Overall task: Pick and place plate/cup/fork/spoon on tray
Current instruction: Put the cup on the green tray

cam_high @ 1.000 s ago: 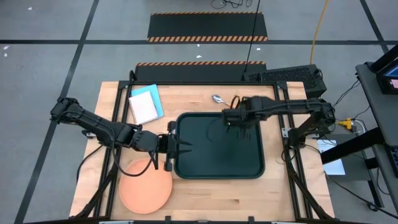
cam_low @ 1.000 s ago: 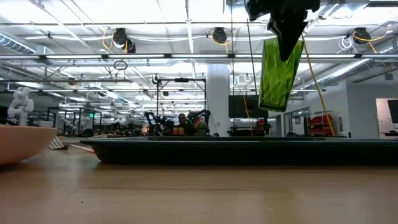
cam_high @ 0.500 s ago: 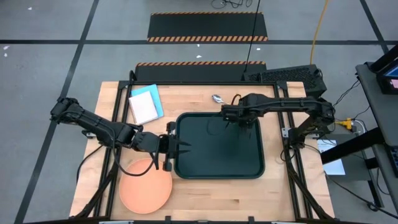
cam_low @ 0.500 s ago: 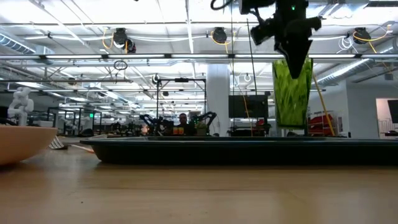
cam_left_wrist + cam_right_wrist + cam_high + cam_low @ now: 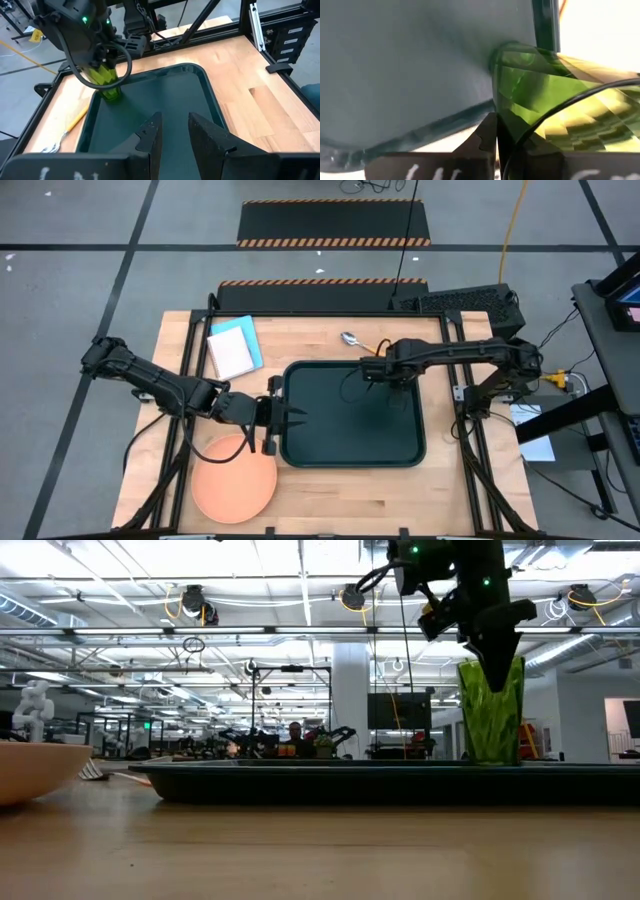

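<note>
We found the right gripper [image 5: 497,655] over the far part of the tray [image 5: 300,450], its fingers pinching the rim of the cup [image 5: 491,715]. The cup stood upright in the tray; whether its base fully rested there we could not quite tell. The left gripper [image 5: 295,418] hung over the tray's left rim, fingers [image 5: 150,137] partly spread, holding nothing. The plate [image 5: 234,488] lay on the desk [image 5: 330,490] at front left, the spoon [image 5: 350,338] beyond the tray.
</note>
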